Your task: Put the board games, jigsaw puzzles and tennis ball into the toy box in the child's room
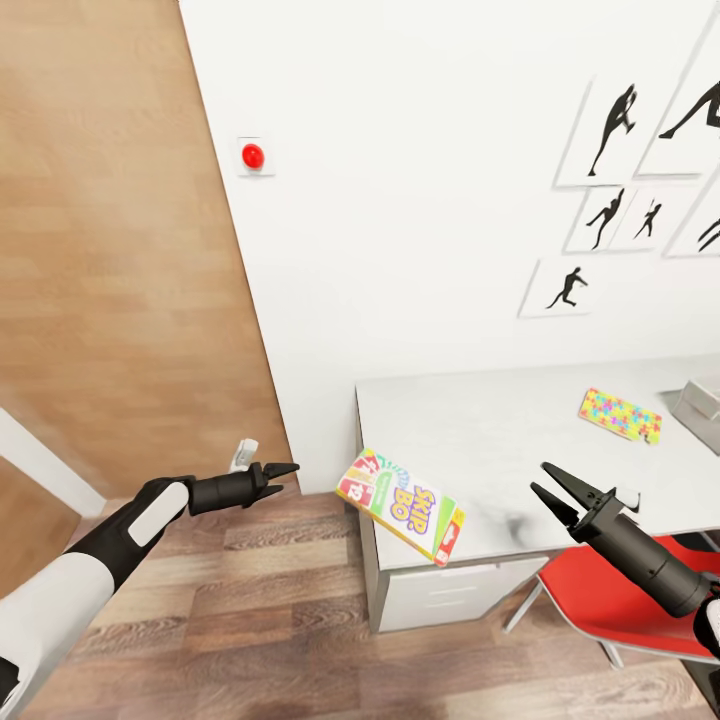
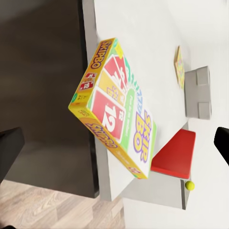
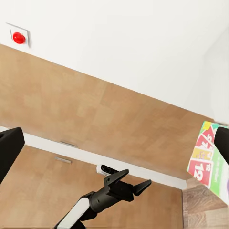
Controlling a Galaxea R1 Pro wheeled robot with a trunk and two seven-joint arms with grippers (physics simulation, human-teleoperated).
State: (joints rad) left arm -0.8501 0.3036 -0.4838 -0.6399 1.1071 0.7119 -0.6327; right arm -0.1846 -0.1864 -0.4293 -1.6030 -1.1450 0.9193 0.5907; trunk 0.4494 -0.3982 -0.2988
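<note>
Looking down: my two arms reach toward the near corner of the table [image 1: 500, 420], which stands against the white wall [image 1: 420, 200].
Left pincer [image 1: 285, 470]: empty, held in the air off the table's near corner, over the wood floor [image 1: 250, 600]; its fingers are spread wide open.
Right pincer [image 1: 550, 482]: spread, nothing between the fingers, hovering above the table's front edge.
Skip-Bo box [image 1: 402, 504]: sits on the near corner of the table, tilted, with part of it hanging past the edge; it lies between my two pincers, touching neither.
Puzzle [image 1: 620, 415]: a thin multicoloured sheet flat on the table, well apart from the Skip-Bo box and just beside the toy box.
Toy box [image 1: 700, 410]: pale grey, on the table at the edge of the head view, cut off by the frame.
Tennis ball [image 2: 190, 185]: a small yellow-green ball, seen from my left wrist beyond the red seat; what it rests on I cannot tell.
Red chair [image 1: 620, 600]: pushed in at the table's front, directly under my right arm.
Wall things: a red button [image 1: 253, 155] on a white plate, and black silhouette pictures [image 1: 615, 125] above the table.
Drawers [image 1: 440, 590]: white fronts below the corner that carries the box.
</note>
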